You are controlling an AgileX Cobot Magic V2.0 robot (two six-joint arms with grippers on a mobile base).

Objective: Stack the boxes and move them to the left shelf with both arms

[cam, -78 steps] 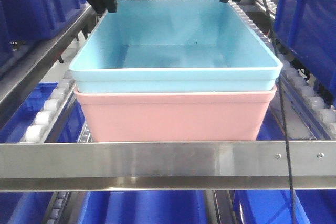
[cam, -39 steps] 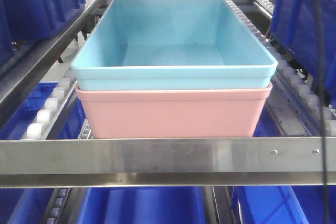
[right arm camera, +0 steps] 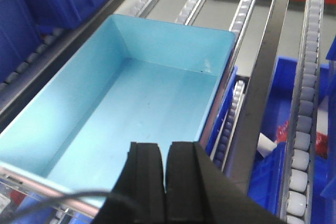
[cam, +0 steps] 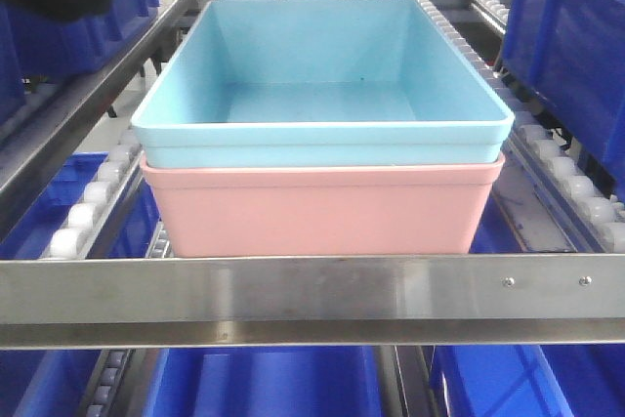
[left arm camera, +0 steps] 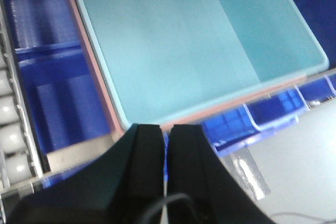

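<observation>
I see two boxes stacked on the left shelf (cam: 293, 290): one light blue tub (cam: 322, 85) nested on one pink tub (cam: 322, 207), resting between the roller rails just behind the steel front bar. My left gripper (left arm camera: 166, 142) and my right gripper (right arm camera: 165, 166) are both drawn back clear of the blue tub, with the fingers pressed together and holding nothing.

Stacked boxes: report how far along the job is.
Done: the light sky blue plastic tub sits nested in the salmon pink plastic tub on the stainless steel roller shelf. In hand: nothing; left gripper and right gripper are shut, empty, drawn back from the stack. Nothing visibly left.
</observation>
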